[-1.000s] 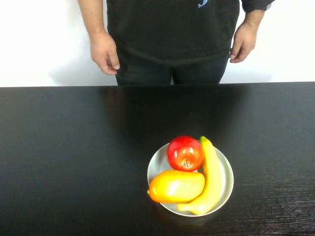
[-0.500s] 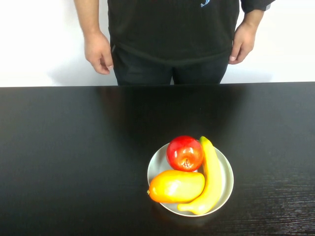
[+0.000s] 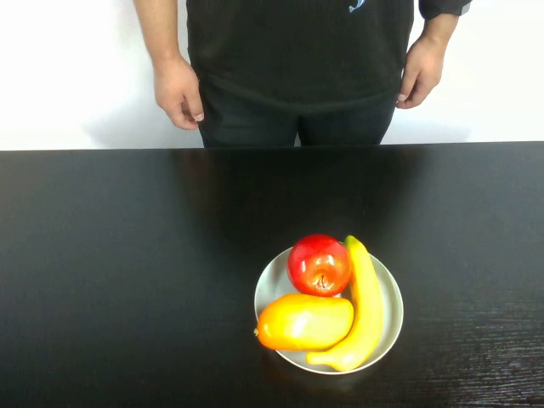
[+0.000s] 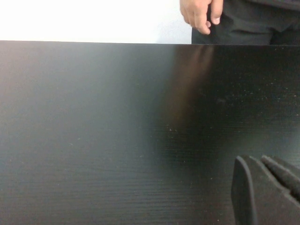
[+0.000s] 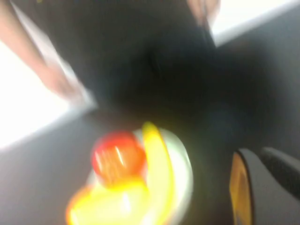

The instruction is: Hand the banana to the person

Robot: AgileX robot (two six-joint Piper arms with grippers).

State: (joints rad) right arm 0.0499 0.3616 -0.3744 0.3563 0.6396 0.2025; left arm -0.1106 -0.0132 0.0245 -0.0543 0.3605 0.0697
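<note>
Nearest me, the white plate (image 3: 393, 310) is sitting on the black table (image 3: 127, 272), carrying the banana (image 3: 365, 306) along its right side, touching the red apple (image 3: 320, 264) and the orange-yellow fruit (image 3: 304, 322). My right gripper (image 5: 262, 187) is hanging over the table near the plate and my left gripper (image 4: 265, 190) over bare tabletop, both holding nothing; both are closed. Beyond the far edge, the person (image 3: 297, 59) is standing with both hands hanging down.

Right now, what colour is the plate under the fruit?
Pale grey-white plate, clearest in the high view. Left gripper and right gripper show only in wrist views.
</note>
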